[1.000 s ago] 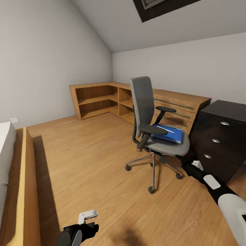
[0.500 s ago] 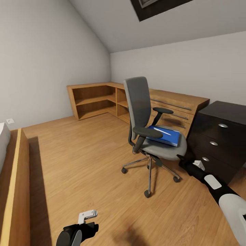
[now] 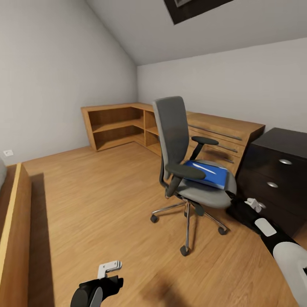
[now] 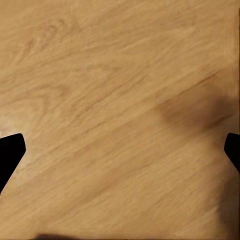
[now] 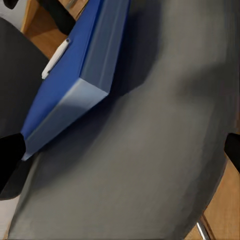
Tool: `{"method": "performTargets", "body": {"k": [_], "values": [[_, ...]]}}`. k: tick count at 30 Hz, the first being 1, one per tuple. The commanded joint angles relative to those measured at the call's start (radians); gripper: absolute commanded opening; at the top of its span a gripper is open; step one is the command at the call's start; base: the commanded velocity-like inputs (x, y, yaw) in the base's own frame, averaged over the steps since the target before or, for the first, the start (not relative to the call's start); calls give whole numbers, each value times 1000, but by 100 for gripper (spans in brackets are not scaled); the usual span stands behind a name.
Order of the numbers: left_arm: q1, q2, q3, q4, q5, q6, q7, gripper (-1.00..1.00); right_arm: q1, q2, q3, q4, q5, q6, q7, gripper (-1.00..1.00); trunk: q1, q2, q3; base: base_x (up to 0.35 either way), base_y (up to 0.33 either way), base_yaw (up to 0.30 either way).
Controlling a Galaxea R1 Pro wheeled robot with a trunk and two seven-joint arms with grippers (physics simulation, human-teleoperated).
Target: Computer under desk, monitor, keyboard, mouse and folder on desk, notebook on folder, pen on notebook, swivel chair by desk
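Here, in the attic bedroom with its sloped grey walls, the grey upholstered swivel chair [image 3: 187, 170] with a tall back and black padded armrests stands on the light wood floor [image 3: 98, 200], its chrome star base on castors. Flat on its seat lies the bright blue rectangular folder [image 3: 207, 172], and a slim white pen [image 3: 203, 167] rests on top of the folder. Behind the chair runs a low light-wood shelf unit [image 3: 123, 125] along the wall, and just beside the chair, to its right, sits a black drawer unit with silver knobs [image 3: 279, 179].

The right gripper [image 3: 238, 207] reaches up close to the seat's front edge; from its wrist camera the grey seat cushion [image 5: 150, 150] and the folder's pale edge [image 5: 65, 110] lie straight ahead, and its two dark fingers [image 5: 9, 155] stand spread wide, holding nothing. The left gripper [image 4: 120, 150] hangs low over bare floor boards, well apart from the chair, its fingers [image 4: 10, 152] likewise spread and empty.
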Motion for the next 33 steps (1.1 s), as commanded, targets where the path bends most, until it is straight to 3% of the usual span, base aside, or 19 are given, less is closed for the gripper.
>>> {"method": "performTargets", "body": {"k": [1, 6, 14, 33], "values": [[0, 0, -1, -1, 11, 2, 9, 100, -1, 0, -5, 0, -8, 9, 3, 100, 0, 0, -1, 237, -65, 0], [-1, 0, -1, -1, 11, -4, 9, 100, -1, -1, -6, 2, -8, -16, -16, 100, 0, 0, -1, 85, -29, 0], [0, 0, -1, -1, 11, -4, 9, 100, -1, -6, -8, 2, -11, -20, -127, 100, 0, 0, -1, 5, -2, 0], [0, 0, -1, -1, 11, -4, 5, 100, -1, 4, -6, 5, -13, -19, -140, 100, 0, 0, -1, 0, 0, 0]]}}
